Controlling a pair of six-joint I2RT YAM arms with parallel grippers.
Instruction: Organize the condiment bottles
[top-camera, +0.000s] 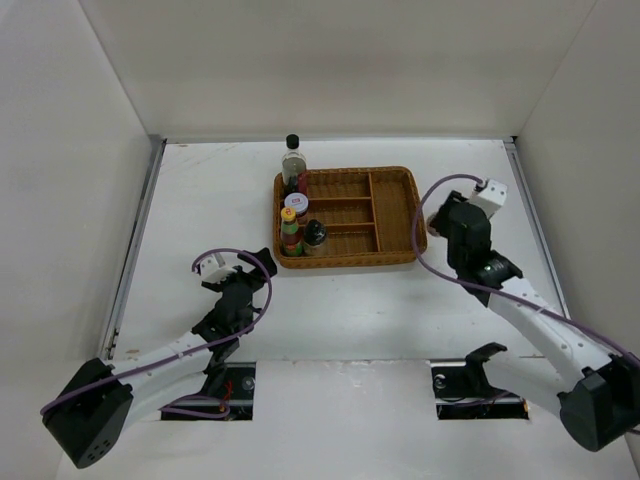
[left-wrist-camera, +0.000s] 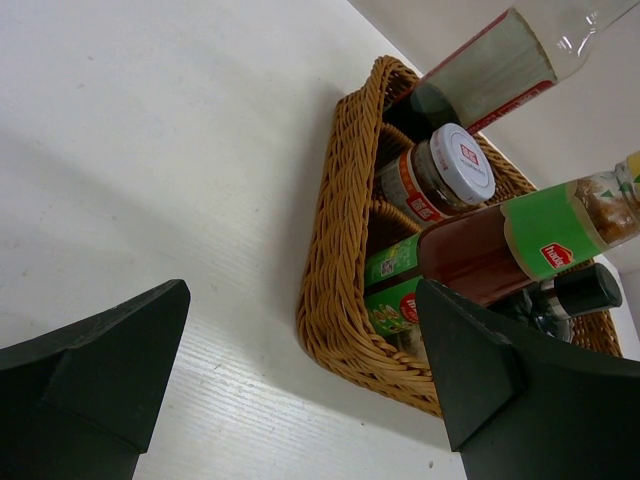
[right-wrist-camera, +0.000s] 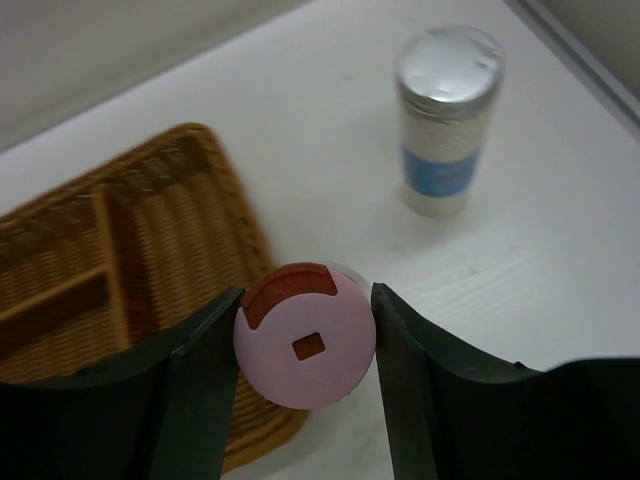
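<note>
Condiment bottles stand mostly in the left compartment of the wicker tray (top-camera: 392, 215), which sits mid-table (top-camera: 200, 200); two are outside it, to its right.

The left gripper (top-camera: 215, 265) hangs over bare table near the tray's near-left corner, its jaws spread wide and grasping nothing. The right gripper (right-wrist-camera: 307, 288) is at the tray's right rim, with its fingers (right-wrist-camera: 205, 370) touching both sides of a cap, so it is clenched on the pink-capped shaker (right-wrist-camera: 305, 345).

The tall clear black-capped bottle (top-camera: 293, 160) is upright at the far end of the left compartment. The yellow-capped red sauce bottle (top-camera: 289, 232) is at the near end, with the black-capped bottle (top-camera: 314, 235) just to its right. The silver-capped blue-labelled bottle (right-wrist-camera: 447, 120) stands upright on the table near the shaker, apart from the tray. The shaker itself is just beside the rim. The short white-lidded jar (top-camera: 296, 204) sits between the tall bottle and the red sauce.
</note>
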